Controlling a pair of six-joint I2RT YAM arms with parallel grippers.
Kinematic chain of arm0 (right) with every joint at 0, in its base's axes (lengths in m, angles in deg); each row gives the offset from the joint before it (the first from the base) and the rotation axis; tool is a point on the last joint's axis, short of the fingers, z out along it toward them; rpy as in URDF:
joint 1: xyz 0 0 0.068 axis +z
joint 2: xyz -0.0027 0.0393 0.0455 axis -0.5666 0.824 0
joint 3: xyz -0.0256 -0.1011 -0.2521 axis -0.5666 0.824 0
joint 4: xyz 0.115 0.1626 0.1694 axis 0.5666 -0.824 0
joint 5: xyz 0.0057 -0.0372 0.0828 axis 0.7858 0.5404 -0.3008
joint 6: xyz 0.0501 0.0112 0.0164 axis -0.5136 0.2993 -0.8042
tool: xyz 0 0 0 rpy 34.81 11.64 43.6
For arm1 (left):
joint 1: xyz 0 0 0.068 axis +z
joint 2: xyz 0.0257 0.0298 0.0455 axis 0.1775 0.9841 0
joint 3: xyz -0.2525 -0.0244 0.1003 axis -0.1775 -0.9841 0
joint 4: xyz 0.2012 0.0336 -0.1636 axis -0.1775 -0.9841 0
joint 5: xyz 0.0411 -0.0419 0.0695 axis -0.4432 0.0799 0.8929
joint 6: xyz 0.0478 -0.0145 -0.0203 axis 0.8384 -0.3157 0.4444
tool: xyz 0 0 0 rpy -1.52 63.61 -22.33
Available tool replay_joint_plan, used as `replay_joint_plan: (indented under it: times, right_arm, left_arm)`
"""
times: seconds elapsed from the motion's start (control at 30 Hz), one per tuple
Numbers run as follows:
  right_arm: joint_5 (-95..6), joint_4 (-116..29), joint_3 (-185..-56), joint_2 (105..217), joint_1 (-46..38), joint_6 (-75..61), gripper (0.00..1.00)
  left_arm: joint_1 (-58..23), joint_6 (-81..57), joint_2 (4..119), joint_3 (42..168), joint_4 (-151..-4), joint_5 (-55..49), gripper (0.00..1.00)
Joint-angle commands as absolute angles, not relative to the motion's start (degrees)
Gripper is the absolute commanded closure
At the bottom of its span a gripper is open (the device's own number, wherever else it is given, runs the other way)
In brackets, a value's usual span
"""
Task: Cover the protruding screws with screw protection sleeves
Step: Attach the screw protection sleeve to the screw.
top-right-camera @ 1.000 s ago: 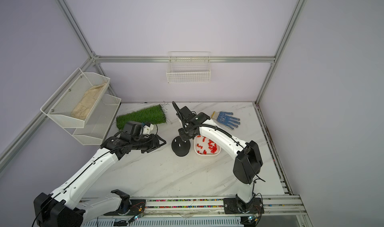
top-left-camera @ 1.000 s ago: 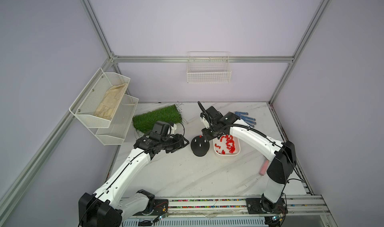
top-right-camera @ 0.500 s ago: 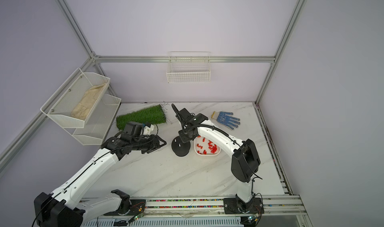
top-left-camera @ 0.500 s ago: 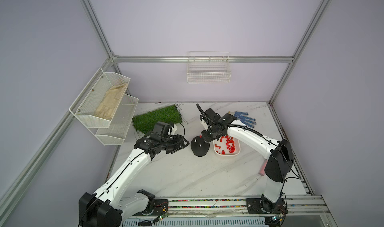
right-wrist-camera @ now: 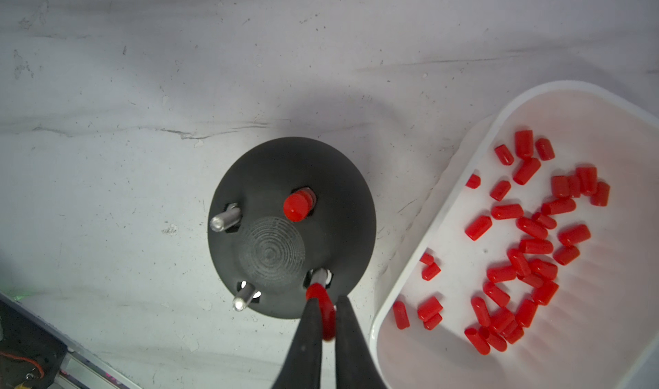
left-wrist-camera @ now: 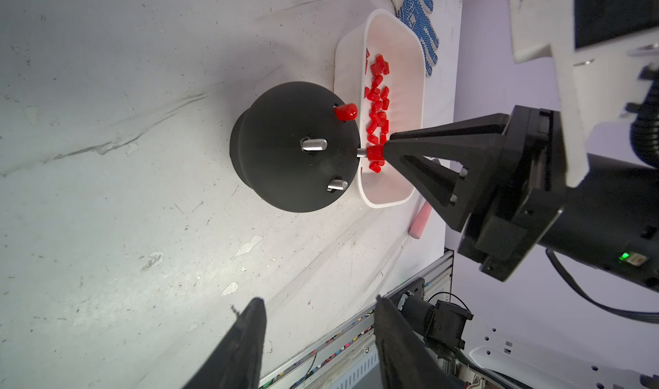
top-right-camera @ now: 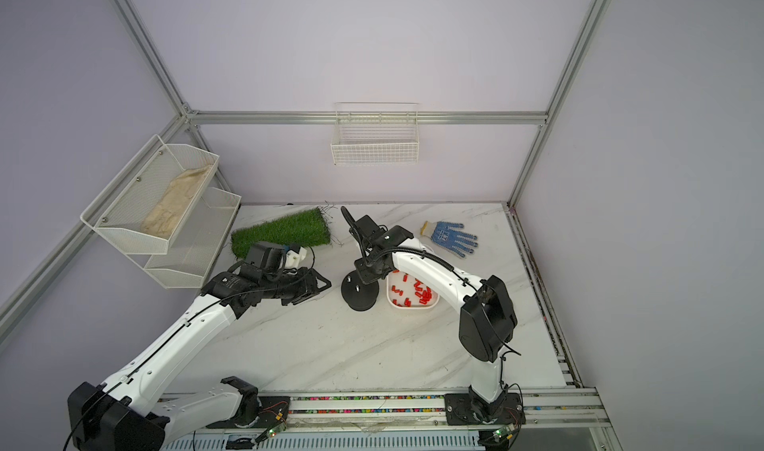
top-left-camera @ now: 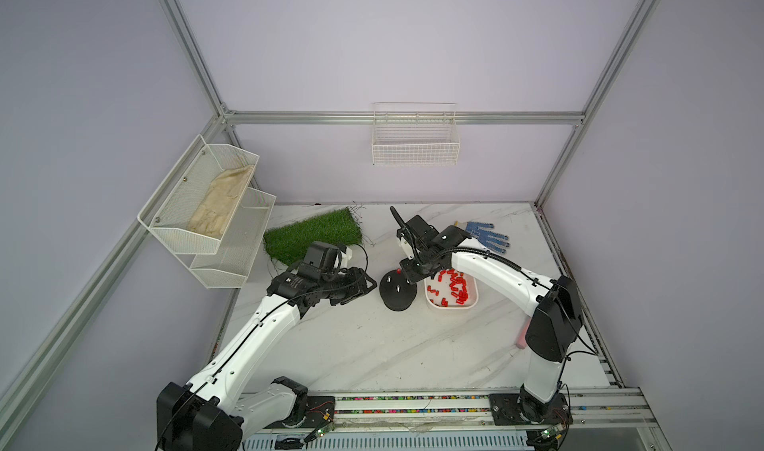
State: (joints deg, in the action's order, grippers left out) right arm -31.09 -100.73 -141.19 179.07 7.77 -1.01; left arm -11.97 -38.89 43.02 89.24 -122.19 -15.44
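A marble-patterned tabletop (top-left-camera: 372,345) inside a lilac-walled cell, seen from above, with two white-and-black robot arms reaching in from the near edge.

Around the middle of the tabletop stands a black dome-shaped base (top-left-camera: 397,296) carrying four upright screws. One capped screw (right-wrist-camera: 297,205) already wears a red cover. Two bare screws (right-wrist-camera: 224,219) (right-wrist-camera: 244,298) show their silvery thread.

The right gripper (right-wrist-camera: 326,300) points down at the fourth screw (right-wrist-camera: 320,275), on the tray side of the dome. Its narrow black fingers are pinched on a red sleeve (left-wrist-camera: 374,152). The sleeve's open end sits over the screw's tip, with bare thread showing beneath it.

Just to the right of the base lies a white tray (right-wrist-camera: 445,191) holding many loose screw protection sleeves (right-wrist-camera: 531,244), scattered on their sides.

The left gripper (left-wrist-camera: 318,301) hovers to the left of the base, apart from it. Its fingers are spread with nothing between them.

A blue-dotted work glove (top-right-camera: 450,238) lies near the far right corner. An artificial grass mat (top-left-camera: 314,238) lies toward the far left corner. A pink cylinder (left-wrist-camera: 420,219) rests by the right edge, partly hidden behind the right arm in a top view.
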Motion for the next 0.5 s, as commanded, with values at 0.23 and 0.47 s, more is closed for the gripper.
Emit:
replay_joint_plan:
  times: [0.23,0.47]
  right_arm:
    - [-32.1,-100.4,-141.6,180.3,8.6,-0.8,0.88]
    - [-31.8,-100.6,-142.3,180.8,9.1,-0.5,0.88]
  left_arm:
    - [-12.1,-38.1,42.2,88.2,-120.3,-15.6,0.49]
    - [-12.1,-38.0,42.1,88.1,-120.3,-15.7,0.50]
